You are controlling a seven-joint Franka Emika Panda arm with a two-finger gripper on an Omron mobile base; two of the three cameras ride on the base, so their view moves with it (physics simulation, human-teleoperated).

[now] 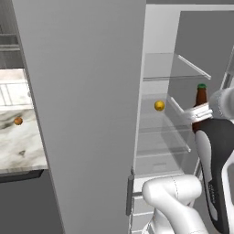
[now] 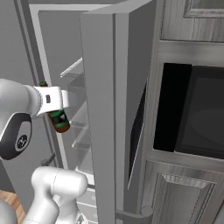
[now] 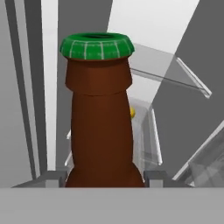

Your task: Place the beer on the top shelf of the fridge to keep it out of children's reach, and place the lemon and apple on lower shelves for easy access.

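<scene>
My gripper [image 1: 199, 112] is shut on the beer [image 1: 201, 97], a dark brown bottle with a green cap, and holds it by the neck in front of the open fridge [image 1: 157, 32]. In the hand view the beer [image 3: 100, 122] stands close between the fingertips [image 3: 155, 177] of the gripper [image 3: 101, 177]. The right base view shows the gripper [image 2: 54, 103] clasping the tilted beer [image 2: 60, 120]. The top shelf [image 1: 176, 68] lies up and to the left of the cap. A yellow lemon [image 1: 159, 105] rests on a lower shelf inside. The reddish-orange apple [image 1: 18, 121] lies on the marble counter [image 1: 20, 146] at the left.
The wide grey fridge door [image 1: 87, 91] is closed between the counter and the fridge interior. A second door panel [image 2: 109, 109] rises in the middle of the right base view. Beyond it is a dark built-in oven [image 2: 192, 113] in wood cabinets. My arm [image 1: 173, 196] is low at the front.
</scene>
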